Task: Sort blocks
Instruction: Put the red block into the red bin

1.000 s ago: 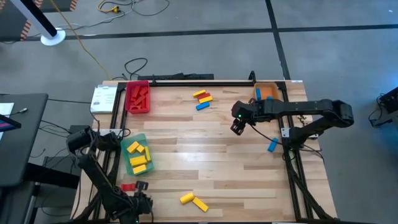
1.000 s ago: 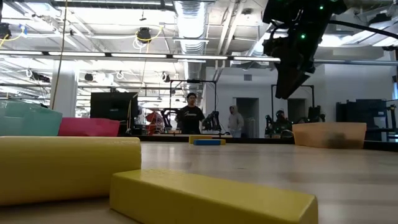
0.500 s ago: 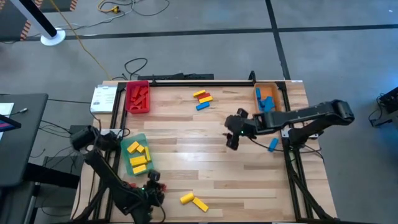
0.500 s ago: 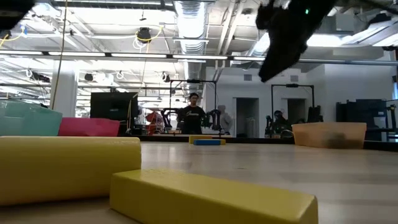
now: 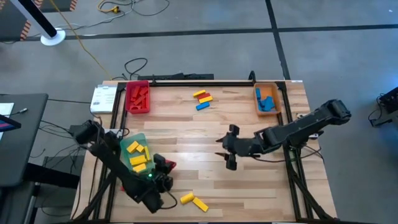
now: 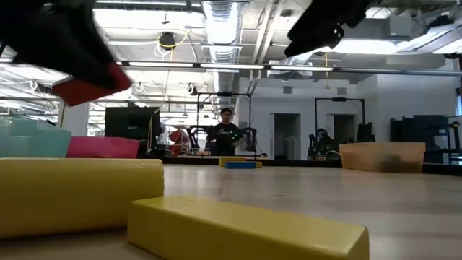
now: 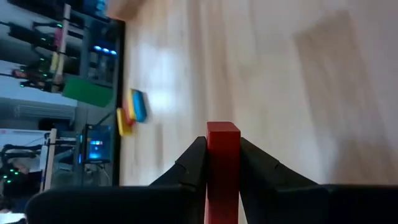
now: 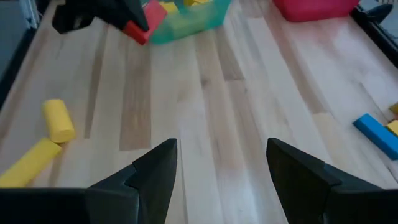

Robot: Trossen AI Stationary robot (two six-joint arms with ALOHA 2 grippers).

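The left claw (image 5: 166, 165) is clamped on a red block (image 7: 222, 163), and what matters now is where that block has to go: the red tray (image 5: 137, 97) sits at the far corner of the counter (image 5: 211, 162), well beyond the green tray (image 5: 136, 155) that lies between it and the claw. In the left wrist view the block's long axis runs straight out between the two fingers, its free end poking past their tips, so it looks squarely held. The left arm is folded low along the near edge, reaching past the green tray's near end, with the claw lifted off the wood (the low view shows the red block hanging in the air). My guess is it must swing away over the green tray to reach the red one.

The right claw (image 5: 229, 151) hangs over the middle of the counter with its fingers spread wide and nothing between them, arm stretched in long from the orange tray (image 5: 267, 99) side. The two loose yellow blocks (image 5: 193, 200) lie near the front edge, just beside the left claw, closer to it than to the right one.
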